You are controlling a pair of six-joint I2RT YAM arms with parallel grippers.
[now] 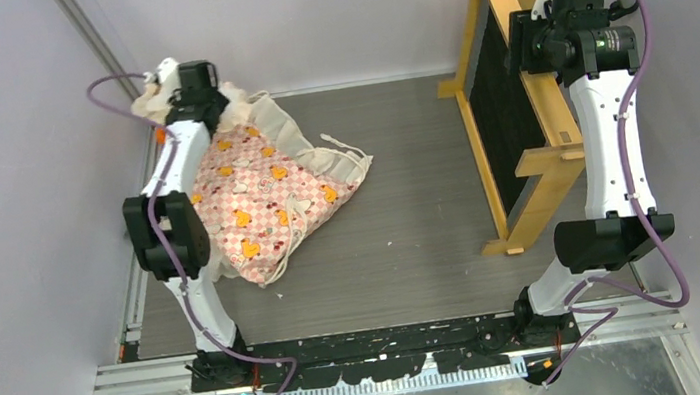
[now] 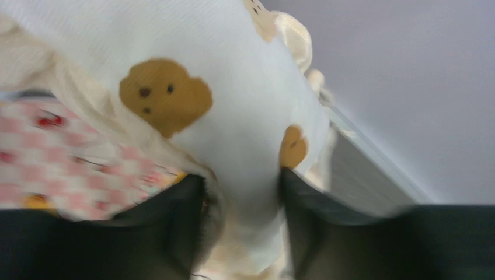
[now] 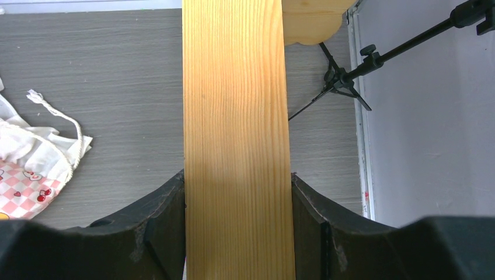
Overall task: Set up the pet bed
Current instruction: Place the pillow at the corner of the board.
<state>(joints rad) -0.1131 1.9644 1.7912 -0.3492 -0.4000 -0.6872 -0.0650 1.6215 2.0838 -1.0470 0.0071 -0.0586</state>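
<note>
The pet bed's light-wood frame [image 1: 538,159] stands tipped on its side at the right of the table, its dark base [image 1: 500,98] facing left. My right gripper [image 1: 546,17] [image 3: 237,181] is shut on one of its wooden rails [image 3: 236,116], with both fingers pressed against the plank. The pink checkered mattress [image 1: 265,193] [image 2: 58,169] lies crumpled at the far left, apart from the frame. Behind it, by the wall, is a cream pillow with brown bear spots [image 2: 233,87]. My left gripper [image 1: 173,86] [image 2: 242,181] is opening around a fold of that pillow.
Grey walls close in the table on the left, back and right. A black stand [image 3: 350,73] leans beside the right wall. A white drawstring [image 3: 58,119] trails from the mattress's ruffle. A metal rail [image 1: 395,353] runs along the near edge by the arm bases.
</note>
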